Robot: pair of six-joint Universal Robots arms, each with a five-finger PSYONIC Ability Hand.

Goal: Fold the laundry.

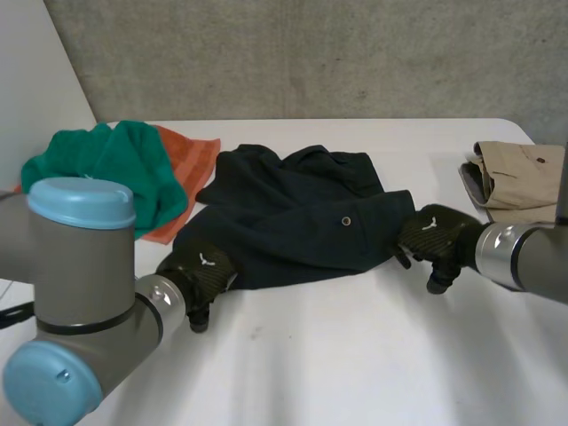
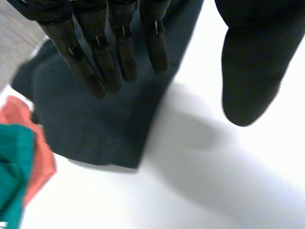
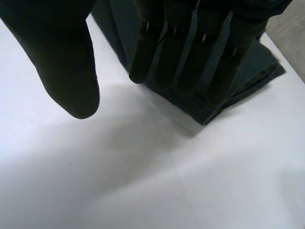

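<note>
Find a green cloth (image 1: 106, 169) heaped at the upper left of the head view, lying partly over an orange cloth (image 1: 191, 164); treat both as unfolded. Locate the left hand (image 1: 200, 271) at lower left, at the lower-left corner of the dark navy garment (image 1: 293, 222). Confirm in the left wrist view straight fingers (image 2: 119, 52) over the dark fabric and a thumb (image 2: 250, 71) held apart above the white table (image 1: 355, 355), with nothing gripped.

Read the garment as spread across the centre of the table, rumpled along its far edge, with one small button (image 1: 345, 221) right of centre; count no fold as made.

Locate the right hand (image 1: 435, 238) at centre right, at the garment's lower-right corner. Confirm in the right wrist view straight fingers (image 3: 190, 52) over that corner and a thumb (image 3: 62, 62) clear of it, likewise released.

Note a khaki garment (image 1: 524, 177) at the right edge, apparently folded already. Judge the task as early: one piece likely done, three left.

Expect no legible brand, label or writing; note only a small pale mark on the back of each hand, unreadable.
</note>
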